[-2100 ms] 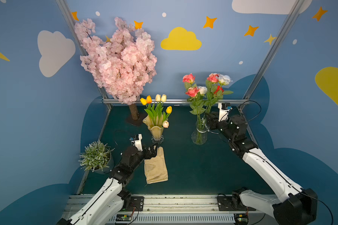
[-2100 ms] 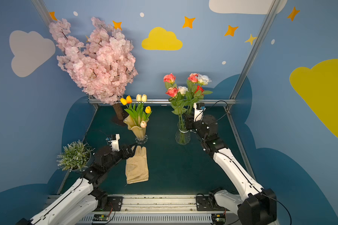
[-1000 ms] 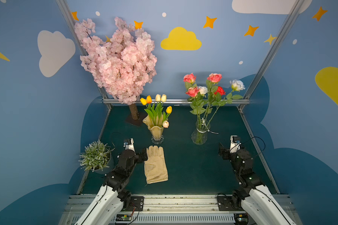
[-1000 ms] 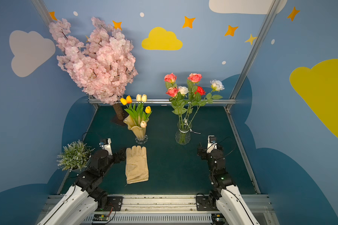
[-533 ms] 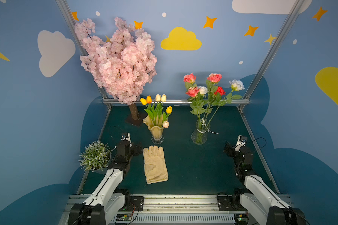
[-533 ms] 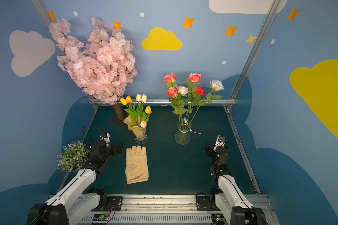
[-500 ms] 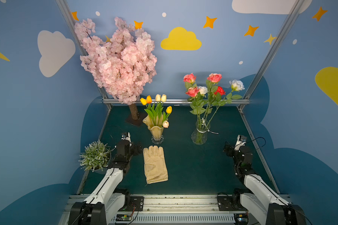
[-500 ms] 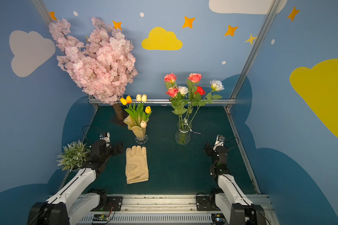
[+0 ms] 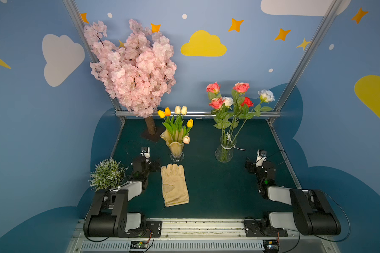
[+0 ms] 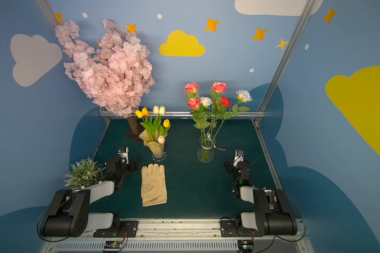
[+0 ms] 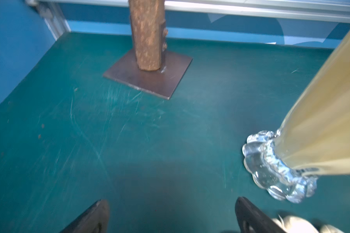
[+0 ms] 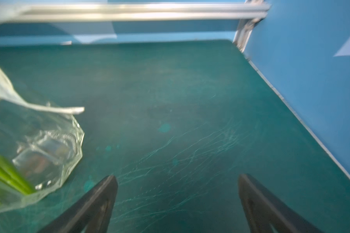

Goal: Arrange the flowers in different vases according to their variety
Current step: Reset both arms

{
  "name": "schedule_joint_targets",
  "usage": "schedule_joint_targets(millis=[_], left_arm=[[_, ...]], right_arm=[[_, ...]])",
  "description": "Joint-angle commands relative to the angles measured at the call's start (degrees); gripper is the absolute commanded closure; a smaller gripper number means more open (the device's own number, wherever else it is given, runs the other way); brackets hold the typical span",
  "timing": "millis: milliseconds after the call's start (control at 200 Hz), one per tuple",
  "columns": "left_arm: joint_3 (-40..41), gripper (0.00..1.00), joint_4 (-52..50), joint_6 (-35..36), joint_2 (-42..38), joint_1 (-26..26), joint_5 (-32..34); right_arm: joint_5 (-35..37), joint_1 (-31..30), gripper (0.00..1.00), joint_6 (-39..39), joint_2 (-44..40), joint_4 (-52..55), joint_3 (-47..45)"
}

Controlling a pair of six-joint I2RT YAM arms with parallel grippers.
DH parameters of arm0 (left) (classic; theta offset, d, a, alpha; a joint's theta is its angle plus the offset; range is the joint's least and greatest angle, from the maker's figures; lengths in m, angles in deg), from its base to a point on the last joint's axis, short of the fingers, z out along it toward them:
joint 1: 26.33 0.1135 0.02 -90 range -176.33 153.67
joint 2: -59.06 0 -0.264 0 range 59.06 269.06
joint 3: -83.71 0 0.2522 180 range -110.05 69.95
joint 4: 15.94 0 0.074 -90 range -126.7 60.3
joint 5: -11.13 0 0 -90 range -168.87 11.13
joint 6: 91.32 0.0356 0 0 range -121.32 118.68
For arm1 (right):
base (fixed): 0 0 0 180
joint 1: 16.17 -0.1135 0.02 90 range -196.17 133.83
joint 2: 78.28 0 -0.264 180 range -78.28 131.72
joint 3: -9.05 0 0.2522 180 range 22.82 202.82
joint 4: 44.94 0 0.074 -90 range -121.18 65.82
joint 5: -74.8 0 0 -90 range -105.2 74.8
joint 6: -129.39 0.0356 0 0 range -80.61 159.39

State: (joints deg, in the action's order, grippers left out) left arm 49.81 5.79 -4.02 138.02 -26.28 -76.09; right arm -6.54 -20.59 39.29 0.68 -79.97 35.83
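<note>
Blue walls painted with clouds and stars close in a dark green table.

In both top views six tulips, yellow, orange and cream, all stand in the yellow vase at mid-table. Six roses, pink, white and red, all stand in the glass vase, well apart from it on the robot's right. No loose stem lies on the table. A pale glove lies flat just in front of the yellow vase. A blossom tree and a small plant stand along the left side. The left gripper sits low just beside the glove's fingertips, and the right gripper sits low near the glass vase. Neither holds anything.

The left wrist view shows two dark fingers spread wide over bare table. The yellow vase's glass foot is off to one side, untouched, and the tree's trunk stands beyond.

The right wrist view shows jaws likewise spread wide, with only scratched table between them. The glass vase, green stems inside, stands to one side, clear of them.

By this evidence the sorting looks done: each kind of flower has its own vase and nothing is left to pick up. The glove seems to be no part of the job.
</note>
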Motion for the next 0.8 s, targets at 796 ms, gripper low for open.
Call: schedule_joint_targets(millis=[796], left_arm=[[-2.98,0.00,10.58,2.78,9.11,1.33,-4.19]], right_arm=[[-6.82,1.15,0.02,-2.57,5.52,14.52,14.01]])
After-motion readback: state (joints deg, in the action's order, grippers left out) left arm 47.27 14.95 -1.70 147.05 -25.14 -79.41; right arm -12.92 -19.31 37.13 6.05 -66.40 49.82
